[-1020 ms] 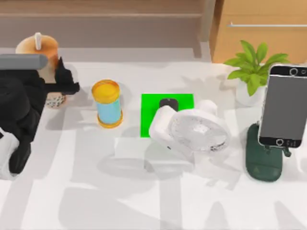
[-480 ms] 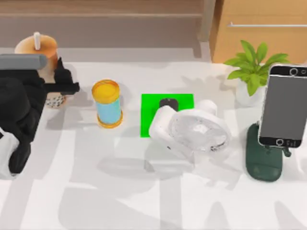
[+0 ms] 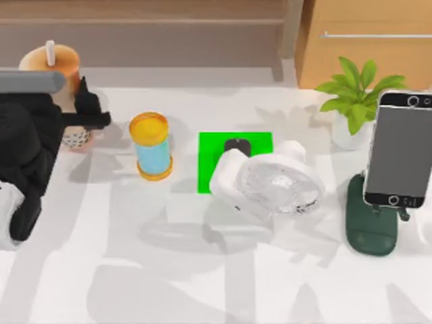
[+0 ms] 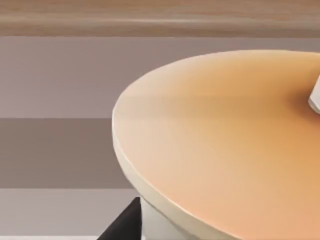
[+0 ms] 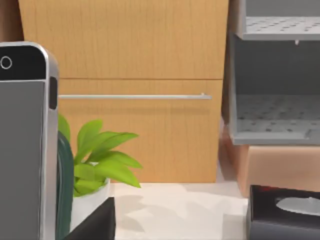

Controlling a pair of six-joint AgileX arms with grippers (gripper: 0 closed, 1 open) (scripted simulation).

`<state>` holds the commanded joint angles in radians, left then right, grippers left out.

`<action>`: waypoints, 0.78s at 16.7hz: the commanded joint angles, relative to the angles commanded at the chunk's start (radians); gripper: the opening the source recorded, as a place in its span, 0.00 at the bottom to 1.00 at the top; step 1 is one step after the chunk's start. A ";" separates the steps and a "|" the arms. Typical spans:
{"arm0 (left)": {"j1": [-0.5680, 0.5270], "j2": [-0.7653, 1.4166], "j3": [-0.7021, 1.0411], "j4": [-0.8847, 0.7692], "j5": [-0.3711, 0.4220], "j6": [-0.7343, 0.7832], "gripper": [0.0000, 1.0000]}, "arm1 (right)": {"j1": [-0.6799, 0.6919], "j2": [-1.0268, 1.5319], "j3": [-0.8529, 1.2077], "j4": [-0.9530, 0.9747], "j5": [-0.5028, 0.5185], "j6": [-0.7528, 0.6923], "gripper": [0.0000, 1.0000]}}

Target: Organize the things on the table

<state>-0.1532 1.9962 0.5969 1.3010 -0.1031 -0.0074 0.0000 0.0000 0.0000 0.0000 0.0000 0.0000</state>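
Our left gripper (image 3: pixel 86 116) has its fingers closed on the bubble tea cup (image 3: pixel 57 74) at the surface's (image 3: pixel 216 270) far left edge. We should carry it upright and steady, clearing the yellow-lidded jar (image 3: pixel 151 145). We cannot tell our right fingers' state.

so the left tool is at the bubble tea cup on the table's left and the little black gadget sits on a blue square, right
Not quite. The top view shows the small black gadget on a green square patch, not a blue one. The rest holds: the left tool is at the bubble tea cup on the table's left.
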 joint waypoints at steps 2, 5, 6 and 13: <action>0.000 -0.002 0.000 -0.002 0.000 0.000 0.00 | 0.000 0.000 0.000 0.000 0.000 0.000 1.00; 0.000 0.002 0.000 0.000 0.000 0.001 0.00 | 0.000 0.000 0.000 0.000 0.000 0.000 1.00; -0.001 -0.008 0.009 0.004 -0.001 0.004 0.00 | 0.000 0.000 0.000 0.000 0.000 0.000 1.00; -0.043 -0.182 0.126 -0.089 -0.017 0.065 0.00 | 0.000 0.000 0.000 0.000 0.000 0.000 1.00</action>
<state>-0.1961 1.8146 0.7233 1.2118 -0.1198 0.0575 0.0000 0.0000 0.0000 0.0000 0.0000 0.0000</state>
